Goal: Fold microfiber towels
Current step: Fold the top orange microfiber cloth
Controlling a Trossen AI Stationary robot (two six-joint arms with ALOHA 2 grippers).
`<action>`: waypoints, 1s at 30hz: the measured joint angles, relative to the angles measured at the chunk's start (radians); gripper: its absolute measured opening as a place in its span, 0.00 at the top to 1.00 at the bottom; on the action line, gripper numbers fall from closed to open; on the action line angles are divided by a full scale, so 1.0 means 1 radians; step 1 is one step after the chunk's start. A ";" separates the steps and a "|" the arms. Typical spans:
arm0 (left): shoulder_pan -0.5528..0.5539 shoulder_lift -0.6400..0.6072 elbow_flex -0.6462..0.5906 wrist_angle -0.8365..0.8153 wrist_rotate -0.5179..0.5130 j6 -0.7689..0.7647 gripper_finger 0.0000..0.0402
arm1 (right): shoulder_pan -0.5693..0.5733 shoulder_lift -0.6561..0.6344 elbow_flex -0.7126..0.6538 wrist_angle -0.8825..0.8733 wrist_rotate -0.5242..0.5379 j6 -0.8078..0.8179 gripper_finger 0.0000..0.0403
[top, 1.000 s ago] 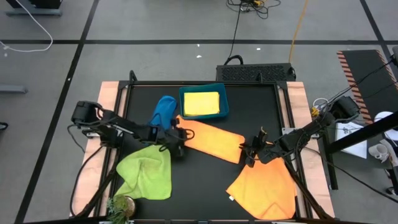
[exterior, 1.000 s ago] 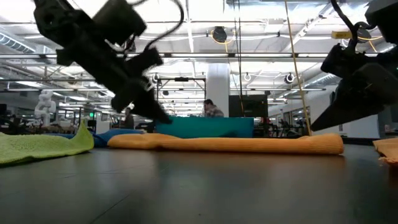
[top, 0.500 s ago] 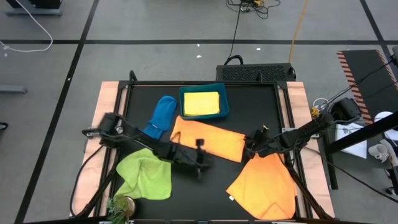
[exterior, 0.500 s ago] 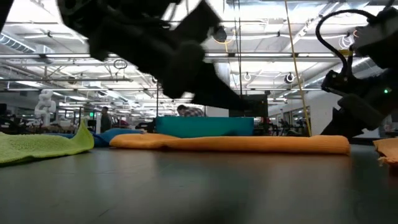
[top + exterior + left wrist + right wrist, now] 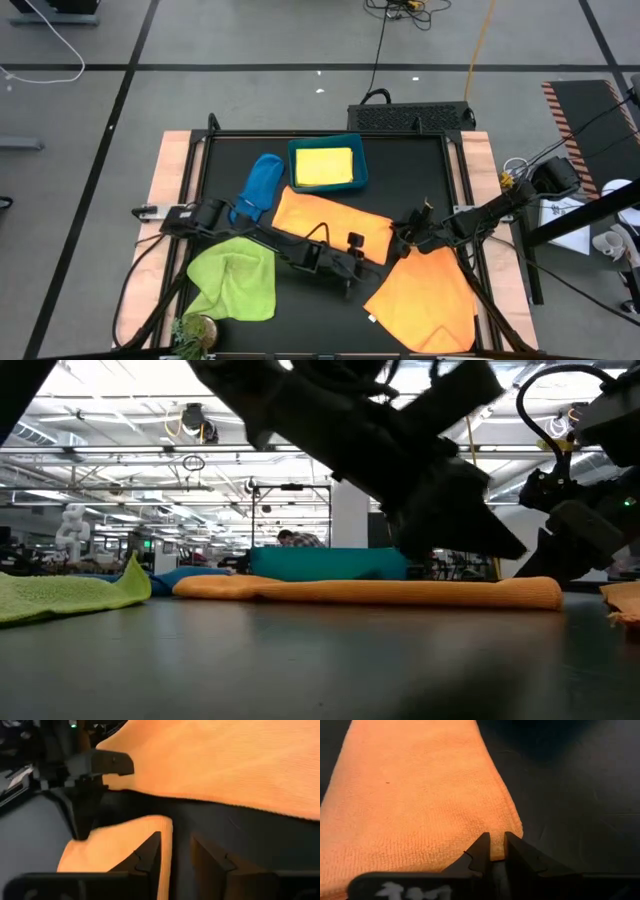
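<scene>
Swung way over since a second ago: left gripper (image 5: 353,262) gone from beside the blue towel (image 5: 259,186) to the middle of the desk (image 5: 420,160), now parked just off the near edge of the middle orange towel (image 5: 332,222). Fingers (image 5: 150,854) slightly apart in the left wrist view, holding nothing, hovering over the dark gap between the two orange cloths.

Right gripper (image 5: 407,238) barely shifted, sitting at the right corner of that same middle orange towel. Fingers (image 5: 481,851) nearly closed, pinching right at the towel's edge in the right wrist view. Looks like a grip on the corner, though can't swear to how much cloth is actually caught.

Middle orange towel itself still spread about as wide as a second ago, lying flat just in front of the teal bin (image 5: 364,172). Shows up in the low view as a long orange roll (image 5: 370,591) across the desk.

Other towels:
- second orange towel (image 5: 425,300) flat at the near right corner, well clear of the bin
- lime green towel (image 5: 236,278) rumpled at the near left
- blue towel bunched up just left of the bin
- yellow towel (image 5: 323,166) folded inside the bin
</scene>
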 joint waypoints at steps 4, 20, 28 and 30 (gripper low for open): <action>0.000 0.029 0.028 -0.014 -0.014 0.006 0.61 | 0.000 0.000 0.000 0.023 -0.001 0.000 0.89; -0.004 0.028 0.027 -0.022 -0.043 0.072 0.55 | 0.002 0.000 0.000 0.061 -0.045 0.006 0.89; -0.006 0.027 0.026 -0.048 -0.043 0.030 0.60 | 0.047 0.000 0.010 0.183 -0.179 -0.126 0.89; -0.007 0.027 0.026 -0.050 -0.042 0.023 0.60 | 0.067 -0.001 0.012 0.203 -0.179 -0.152 0.89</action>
